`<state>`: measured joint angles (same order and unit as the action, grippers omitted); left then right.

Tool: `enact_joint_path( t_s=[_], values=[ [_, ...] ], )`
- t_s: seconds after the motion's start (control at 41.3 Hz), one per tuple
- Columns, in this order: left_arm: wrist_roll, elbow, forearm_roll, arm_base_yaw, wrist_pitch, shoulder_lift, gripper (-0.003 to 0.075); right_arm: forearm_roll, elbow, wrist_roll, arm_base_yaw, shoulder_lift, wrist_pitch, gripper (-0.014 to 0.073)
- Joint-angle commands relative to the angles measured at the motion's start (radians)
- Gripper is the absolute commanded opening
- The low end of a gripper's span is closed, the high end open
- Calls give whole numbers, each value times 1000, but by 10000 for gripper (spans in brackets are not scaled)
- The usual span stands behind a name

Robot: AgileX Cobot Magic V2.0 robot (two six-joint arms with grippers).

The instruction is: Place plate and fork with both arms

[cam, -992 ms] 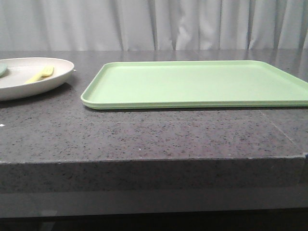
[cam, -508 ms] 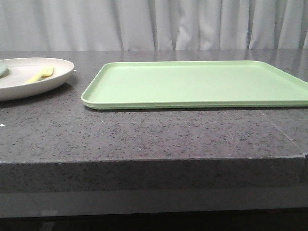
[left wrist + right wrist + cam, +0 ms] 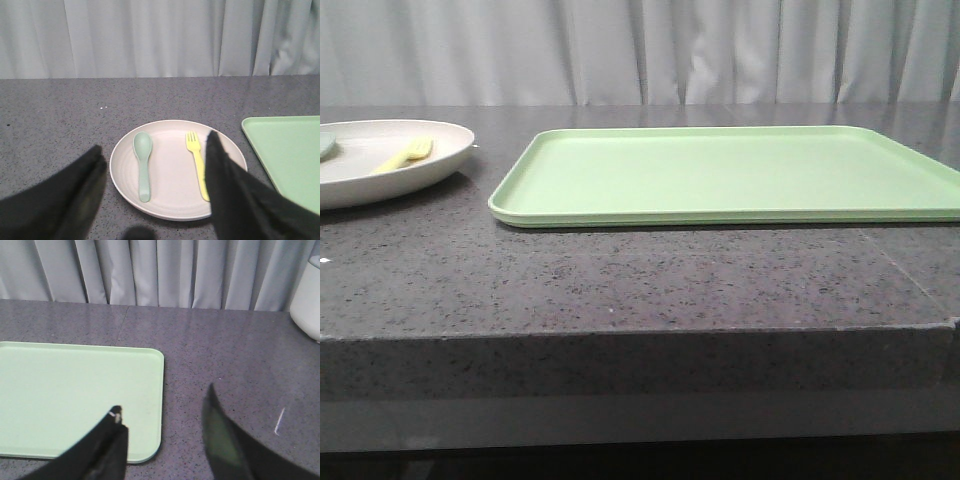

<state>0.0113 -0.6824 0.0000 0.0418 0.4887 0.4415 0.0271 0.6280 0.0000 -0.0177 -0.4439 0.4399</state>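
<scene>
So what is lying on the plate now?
On the plate lie a spoon and a fork, side by side and apart. The left gripper's finger covers part of the plate's rim.

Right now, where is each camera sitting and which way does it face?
Front view: low at the table edge, facing forward across the tray toward the curtain; no arm shows.
Left wrist view: above the plate holding the fork and spoon; open left gripper shows.
Right wrist view: over the tray's corner; open right gripper shows.
All three share the tray.
</scene>
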Motion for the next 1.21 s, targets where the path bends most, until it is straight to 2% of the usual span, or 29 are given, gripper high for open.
enact_joint_path(
  t_s=[0.0, 0.46, 0.653, 0.92, 1.186],
  values=[
    [-11, -27, 0, -2, -83, 15, 597, -11, 33, -6, 6, -14, -76, 520],
    [-11, -27, -25, -2, -89, 16, 493, -11, 33, -6, 6, -14, -77, 520],
    [-11, -52, 35, -2, -27, 39, 496, -11, 33, -6, 6, -14, -77, 520],
    [-11, -176, 85, -2, 103, 223, 498, -11, 33, -6, 6, -14, -77, 520],
    [-11, -317, 176, -2, 231, 491, 496, -11, 33, -6, 6, -14, -77, 520]
  ],
)
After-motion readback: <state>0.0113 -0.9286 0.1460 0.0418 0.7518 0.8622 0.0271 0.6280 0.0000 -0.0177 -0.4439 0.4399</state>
